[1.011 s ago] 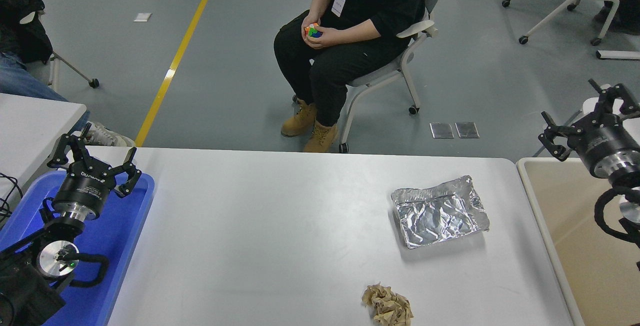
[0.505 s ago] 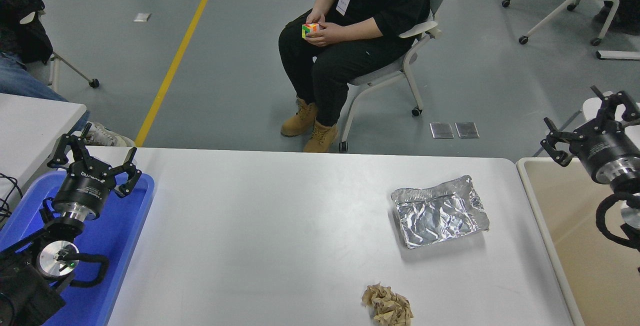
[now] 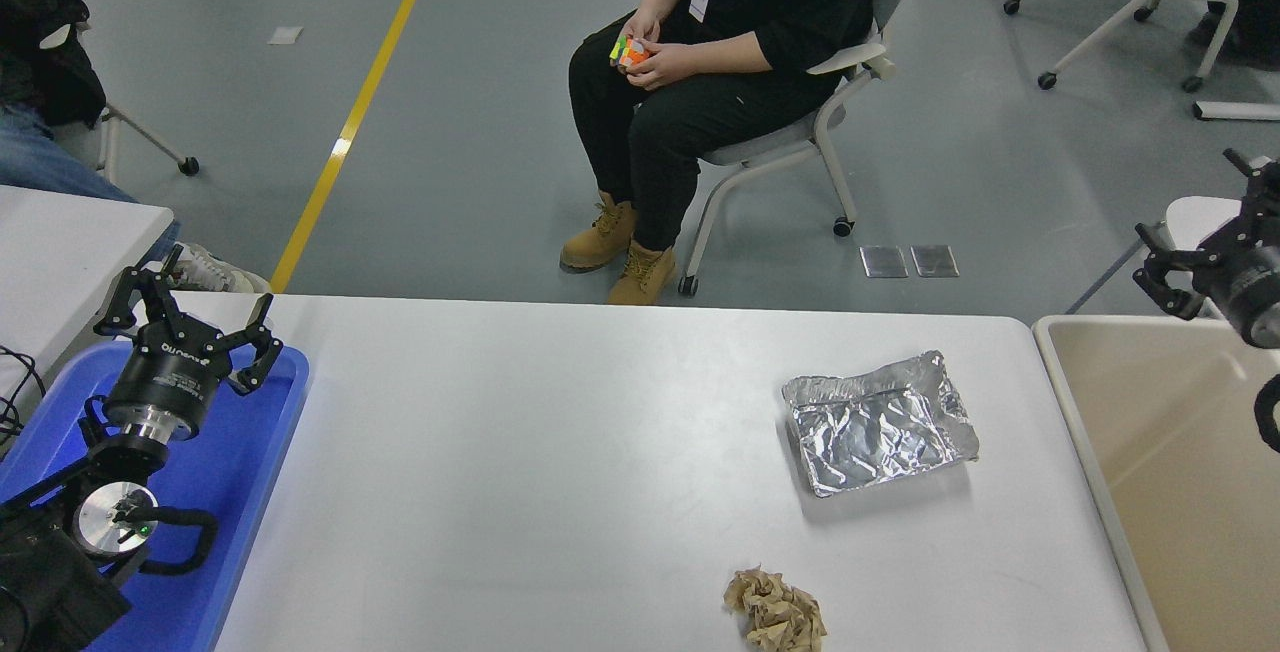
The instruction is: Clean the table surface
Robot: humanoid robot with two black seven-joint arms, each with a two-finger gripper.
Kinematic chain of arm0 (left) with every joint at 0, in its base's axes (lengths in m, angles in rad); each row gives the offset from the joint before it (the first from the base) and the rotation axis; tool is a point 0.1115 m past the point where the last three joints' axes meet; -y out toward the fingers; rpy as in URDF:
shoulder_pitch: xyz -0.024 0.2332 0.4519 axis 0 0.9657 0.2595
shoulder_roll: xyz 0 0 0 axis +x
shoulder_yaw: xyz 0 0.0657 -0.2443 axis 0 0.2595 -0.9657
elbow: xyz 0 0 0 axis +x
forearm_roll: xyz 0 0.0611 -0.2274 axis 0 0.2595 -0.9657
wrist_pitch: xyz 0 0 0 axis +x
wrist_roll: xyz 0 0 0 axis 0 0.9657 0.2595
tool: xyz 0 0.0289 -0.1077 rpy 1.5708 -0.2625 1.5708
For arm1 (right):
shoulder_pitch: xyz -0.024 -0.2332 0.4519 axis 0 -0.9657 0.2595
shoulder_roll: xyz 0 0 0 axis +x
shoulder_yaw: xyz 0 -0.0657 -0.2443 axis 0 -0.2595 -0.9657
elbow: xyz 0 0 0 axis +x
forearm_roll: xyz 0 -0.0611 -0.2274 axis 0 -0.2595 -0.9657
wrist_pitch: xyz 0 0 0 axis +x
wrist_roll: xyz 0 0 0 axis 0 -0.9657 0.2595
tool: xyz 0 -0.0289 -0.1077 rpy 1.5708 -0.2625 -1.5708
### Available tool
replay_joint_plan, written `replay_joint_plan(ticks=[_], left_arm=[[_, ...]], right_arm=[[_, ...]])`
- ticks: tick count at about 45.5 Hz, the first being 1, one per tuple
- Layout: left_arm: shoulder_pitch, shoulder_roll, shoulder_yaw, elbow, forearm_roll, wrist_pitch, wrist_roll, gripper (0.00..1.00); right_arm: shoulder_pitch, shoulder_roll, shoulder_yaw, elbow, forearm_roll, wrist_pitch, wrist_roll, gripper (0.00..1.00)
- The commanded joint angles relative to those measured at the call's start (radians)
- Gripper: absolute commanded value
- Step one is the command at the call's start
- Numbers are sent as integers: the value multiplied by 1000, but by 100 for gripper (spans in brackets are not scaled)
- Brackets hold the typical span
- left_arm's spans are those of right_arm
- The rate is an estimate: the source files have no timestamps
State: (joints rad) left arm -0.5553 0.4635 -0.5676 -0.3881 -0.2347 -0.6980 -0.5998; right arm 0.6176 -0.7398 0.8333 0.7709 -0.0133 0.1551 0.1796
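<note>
The large, smooth, matte white bench top with rounded corners [image 3: 560,452] fills the lower middle of the head view, its long axis running left to right across the picture and its far edge lying square to the camera. Taking the crumpled silver foil tray [image 3: 878,423] as landmark, it sits on the bench top's right part, open side up, its longer side roughly along the bench's long axis and slightly skewed. Nearer the camera than the foil tray and a little to its left lies a crumpled wad of brown paper [image 3: 776,613], apart from it. The right pincer [image 3: 1200,247] hangs well to the right of the foil tray and farther from the camera, off the bench top, above the far edge of a beige rectangular bin [image 3: 1180,492] that stands just beside the bench's right end; its black fingers are spread with nothing between them. The left pincer [image 3: 190,307] is far to the left of the foil tray, parked over a blue plastic tray [image 3: 235,492] at the bench's left end, fingers also spread and empty. Beyond the bench, behind the foil tray, a person in black clothes and tan boots [image 3: 720,82] sits on a wheeled chair, hands holding a small colourful cube [image 3: 630,52].
</note>
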Motion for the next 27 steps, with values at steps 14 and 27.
replay_joint_plan(ticks=[14, 27], left_arm=[[0, 0, 0, 0, 0, 0, 0, 100], [0, 1, 0, 0, 0, 0, 0, 100]], right_arm=[[428, -124, -531, -79, -525, 9, 3, 99], [547, -90, -715, -62, -971, 12, 63, 99]])
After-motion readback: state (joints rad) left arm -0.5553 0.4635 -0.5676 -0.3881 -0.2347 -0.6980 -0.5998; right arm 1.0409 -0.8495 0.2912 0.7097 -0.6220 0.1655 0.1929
